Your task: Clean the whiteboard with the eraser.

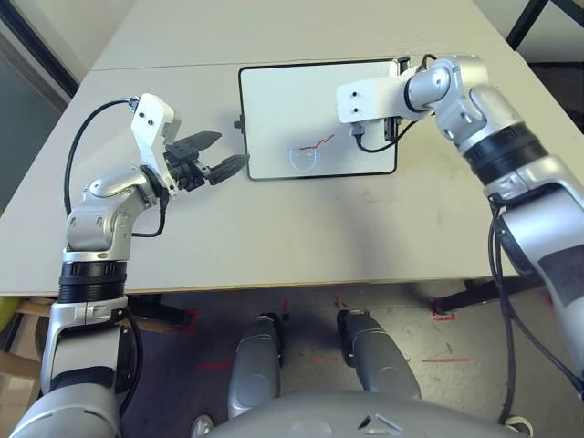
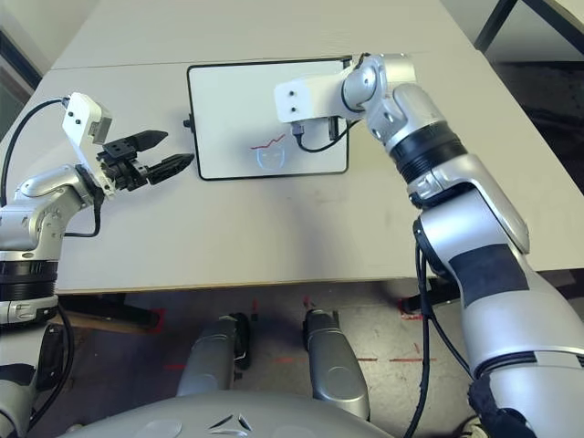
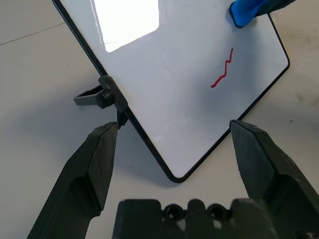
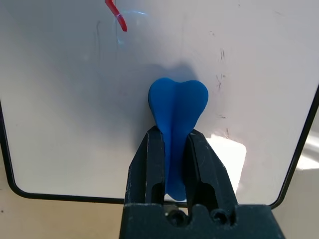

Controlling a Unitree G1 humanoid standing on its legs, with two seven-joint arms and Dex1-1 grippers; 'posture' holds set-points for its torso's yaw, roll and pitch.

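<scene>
The rectangular white whiteboard with thin black frame (image 1: 310,100) lies flat on the pale desk (image 1: 274,228). A red squiggle (image 3: 222,74) remains to be wiped. The right gripper (image 4: 172,149) has its fingers pinching the small bright blue eraser (image 4: 177,112) at its waist, leaving the broad end free over the board. The left gripper (image 3: 174,132), fingers spread, hovers just off the near corner.

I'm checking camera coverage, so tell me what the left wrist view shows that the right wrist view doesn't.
Left wrist view alone: the open left pincer held up short of the whiteboard's corner, a black knob on its frame, and the whole red squiggle.

Right wrist view alone: the right pincer shut on the eraser, whose blue head is over the board.

Both: the white board, its black frame, some red mark, blue eraser and the table.
</scene>
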